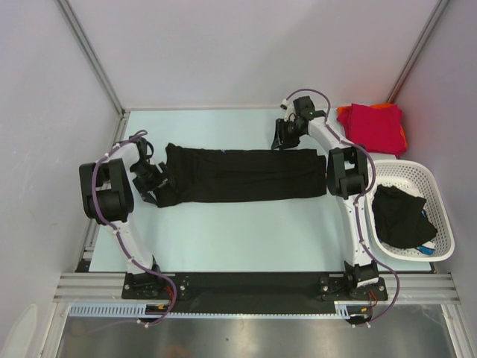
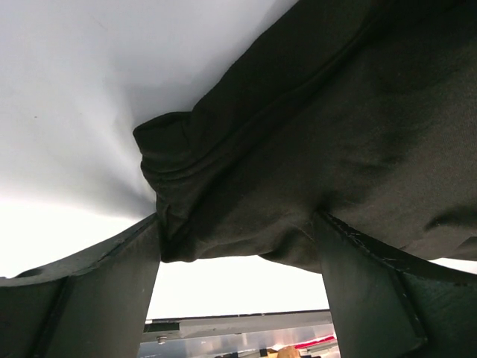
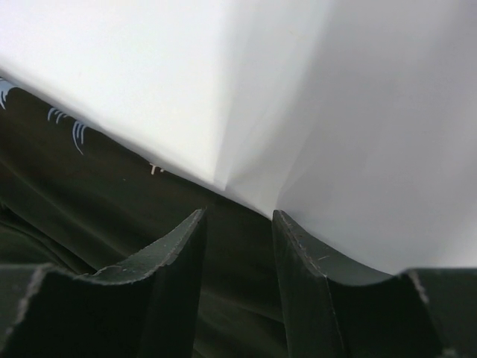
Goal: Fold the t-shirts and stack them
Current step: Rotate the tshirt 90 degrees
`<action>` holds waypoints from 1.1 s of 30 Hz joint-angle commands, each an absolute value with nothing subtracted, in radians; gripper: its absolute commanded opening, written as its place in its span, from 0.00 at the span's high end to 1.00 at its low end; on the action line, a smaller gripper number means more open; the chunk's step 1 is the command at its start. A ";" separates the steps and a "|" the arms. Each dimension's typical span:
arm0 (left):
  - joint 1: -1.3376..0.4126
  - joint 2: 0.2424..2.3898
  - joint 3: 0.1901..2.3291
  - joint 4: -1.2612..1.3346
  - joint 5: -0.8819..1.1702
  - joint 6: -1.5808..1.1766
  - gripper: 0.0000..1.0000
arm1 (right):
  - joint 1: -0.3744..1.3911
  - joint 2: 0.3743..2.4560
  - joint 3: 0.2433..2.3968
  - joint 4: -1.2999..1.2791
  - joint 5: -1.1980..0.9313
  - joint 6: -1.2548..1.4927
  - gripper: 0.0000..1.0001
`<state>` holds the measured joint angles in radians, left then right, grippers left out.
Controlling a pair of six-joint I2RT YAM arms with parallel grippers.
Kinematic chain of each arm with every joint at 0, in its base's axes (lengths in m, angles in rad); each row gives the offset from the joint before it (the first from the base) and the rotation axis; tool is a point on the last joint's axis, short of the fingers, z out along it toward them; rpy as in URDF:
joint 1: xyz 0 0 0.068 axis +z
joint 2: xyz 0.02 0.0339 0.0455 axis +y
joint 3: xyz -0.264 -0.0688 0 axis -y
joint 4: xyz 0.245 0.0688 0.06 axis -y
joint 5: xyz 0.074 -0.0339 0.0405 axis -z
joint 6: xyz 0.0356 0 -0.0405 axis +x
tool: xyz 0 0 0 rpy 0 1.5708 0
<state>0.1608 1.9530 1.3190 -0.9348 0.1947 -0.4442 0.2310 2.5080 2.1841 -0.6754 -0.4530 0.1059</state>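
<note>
A black t-shirt [image 1: 246, 175] lies folded into a long strip across the middle of the table. My left gripper [image 1: 153, 185] is at its left end. In the left wrist view the gripper [image 2: 237, 224] stands open, its fingers [image 2: 112, 298] wide apart on either side of the shirt's bunched hem [image 2: 179, 149]. My right gripper [image 1: 282, 138] is at the strip's far edge, towards the right. Seen from the right wrist, this gripper [image 3: 238, 216] has its jaws partly apart over the black cloth [image 3: 89, 194] by that edge, gripping nothing. Crimson [image 1: 373, 123] and orange [image 1: 344, 112] t-shirts lie stacked at the back right.
A white lattice basket [image 1: 421, 177] stands at the right edge with another black garment [image 1: 399, 212] inside. The pale table [image 1: 238, 231] is walled by white panels at the left, back and right. The arm bases sit on the black rail at the near edge.
</note>
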 commanded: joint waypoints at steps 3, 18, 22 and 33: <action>0.150 2.008 1.339 -0.879 0.216 -0.440 0.16 | 0.209 2.479 2.168 -0.730 -0.270 0.069 0.53; 0.150 2.026 1.336 -0.877 0.204 -0.417 0.15 | 0.008 2.321 1.971 -0.675 -0.242 0.097 0.52; 0.149 2.033 1.344 -0.879 0.199 -0.413 0.15 | 0.008 2.336 1.977 -0.684 -0.267 0.097 0.52; 0.147 2.052 1.353 -0.882 0.202 -0.410 0.15 | 0.038 2.361 1.985 -0.756 -0.284 0.087 0.52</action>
